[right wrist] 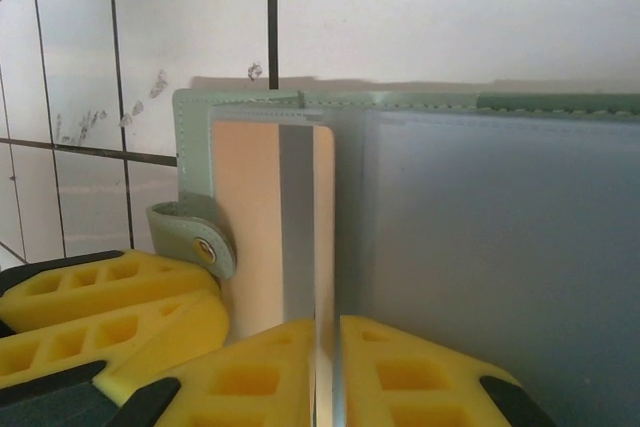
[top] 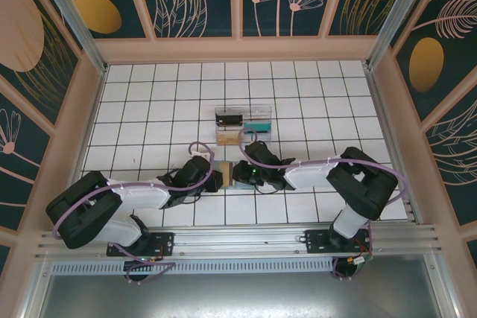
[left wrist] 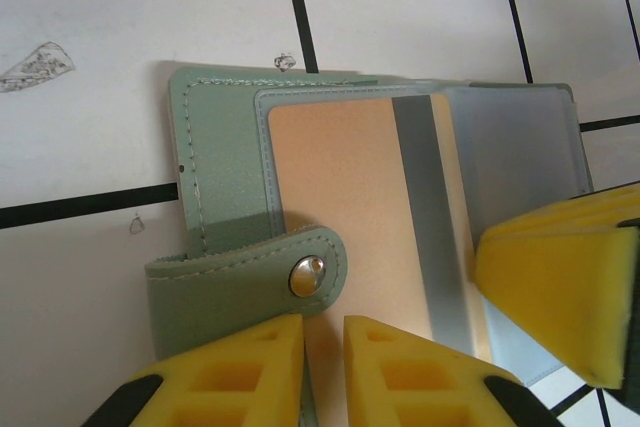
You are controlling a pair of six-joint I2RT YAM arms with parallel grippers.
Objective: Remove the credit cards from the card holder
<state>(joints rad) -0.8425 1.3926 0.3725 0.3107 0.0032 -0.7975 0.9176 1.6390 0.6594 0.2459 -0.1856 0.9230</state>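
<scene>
The card holder (left wrist: 225,162) is a grey-green wallet lying open on the white tiles, its snap strap (left wrist: 250,282) folded over. A peach credit card (left wrist: 340,187) with a silver stripe shows in its left panel, beside a frosted blue-grey sleeve (right wrist: 480,247). My left gripper (left wrist: 323,347) is shut on the card holder's near edge by the strap. My right gripper (right wrist: 328,357) is slightly open at the thin edge of the credit card (right wrist: 250,207) where it meets the sleeve. In the top view both grippers (top: 218,178) (top: 235,173) meet at the card holder (top: 225,170) mid-table.
A clear plastic compartmented tray (top: 242,126) with some cards in it stands just beyond the grippers. Wooden walls ring the tiled table (top: 149,94). The right gripper's yellow finger (left wrist: 560,287) crowds the right of the left wrist view.
</scene>
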